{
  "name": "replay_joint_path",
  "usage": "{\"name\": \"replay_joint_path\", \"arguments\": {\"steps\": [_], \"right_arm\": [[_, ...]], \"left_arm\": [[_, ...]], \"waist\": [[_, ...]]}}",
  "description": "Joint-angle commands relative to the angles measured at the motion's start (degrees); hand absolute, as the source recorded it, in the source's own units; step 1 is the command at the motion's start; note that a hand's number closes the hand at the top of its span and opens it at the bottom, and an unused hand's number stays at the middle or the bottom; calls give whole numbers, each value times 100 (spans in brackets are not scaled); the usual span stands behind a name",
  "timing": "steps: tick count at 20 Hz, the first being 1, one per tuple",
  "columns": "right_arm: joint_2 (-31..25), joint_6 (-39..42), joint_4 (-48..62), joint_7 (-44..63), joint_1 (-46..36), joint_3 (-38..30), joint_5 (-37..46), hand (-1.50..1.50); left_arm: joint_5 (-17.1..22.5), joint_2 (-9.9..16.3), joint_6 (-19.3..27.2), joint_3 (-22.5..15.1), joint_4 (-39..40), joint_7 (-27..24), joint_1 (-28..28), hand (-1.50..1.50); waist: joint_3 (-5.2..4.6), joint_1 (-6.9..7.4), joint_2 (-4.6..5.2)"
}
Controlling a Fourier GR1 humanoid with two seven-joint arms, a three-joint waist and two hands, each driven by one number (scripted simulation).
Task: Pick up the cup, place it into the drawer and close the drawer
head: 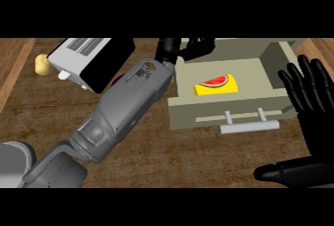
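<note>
We saw the left hand [189,46] reaching to the top centre of the frame, above the back edge of the open drawer [225,106]; its fingers were curled. The right hand [313,99] rested open, fingers up, at the right edge. The yellow watermelon cup [216,84] lay inside the drawer.
</note>
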Motion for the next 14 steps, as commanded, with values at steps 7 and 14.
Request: {"name": "replay_joint_path", "arguments": {"steps": [7, 14], "right_arm": [[17, 44, -58, 67, -63, -1, -188, -150], [43, 147, -72, 47, -94, 50, -361, -150]], "left_arm": [[144, 0, 470, -989, 350, 311, -249, -150], [725, 0, 273, -841, 118, 30, -300, -150]], "waist": [[4, -195, 30], [0, -138, 27]]}}
